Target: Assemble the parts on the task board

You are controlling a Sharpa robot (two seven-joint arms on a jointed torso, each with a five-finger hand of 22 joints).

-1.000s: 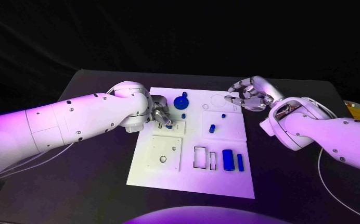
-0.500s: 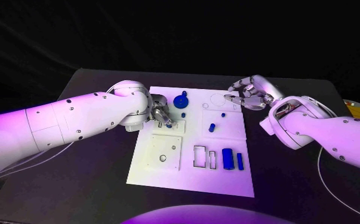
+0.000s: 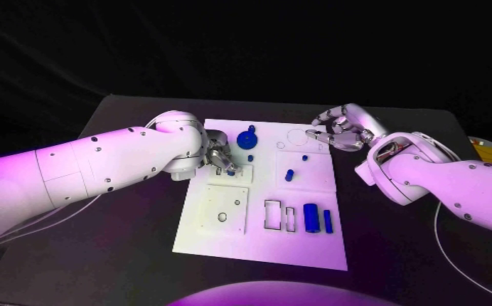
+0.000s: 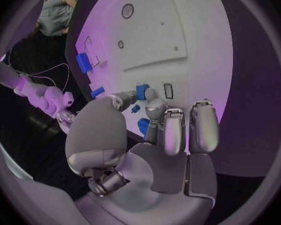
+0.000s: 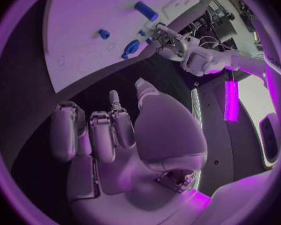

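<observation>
Nearest the robot, at the 6 o'clock edge of the task board [image 3: 308,249], two blue blocks [image 3: 311,217] lie side by side next to an empty rectangular slot [image 3: 276,215]. A square plate [image 3: 225,208] with a round hole sits toward 7 o'clock.

At board centre, a small blue peg [image 3: 289,174] lies loose, with a smaller blue stud [image 3: 304,156] just beyond it.

At 10 o'clock, the left hand [image 3: 218,155] rests over the board. In the left wrist view its fingertips [image 4: 157,106] are drawn together around a small blue part [image 4: 142,91] close above a slot outline. Whether the part is truly pinched or merely touched cannot be confirmed from these views.

At 12 o'clock, a blue disc part [image 3: 247,137] stands just beside the left hand.

At 2 o'clock, the right hand [image 3: 338,129] hovers at the board corner, fingers curled inward, holding nothing visible.

Hazards, as judged:
- The small part may tilt or jam if it meets the slot off-axis.
- A weak pinch may let it drop onto the board and roll.
- The left hand's knuckles may knock the nearby disc part.
</observation>
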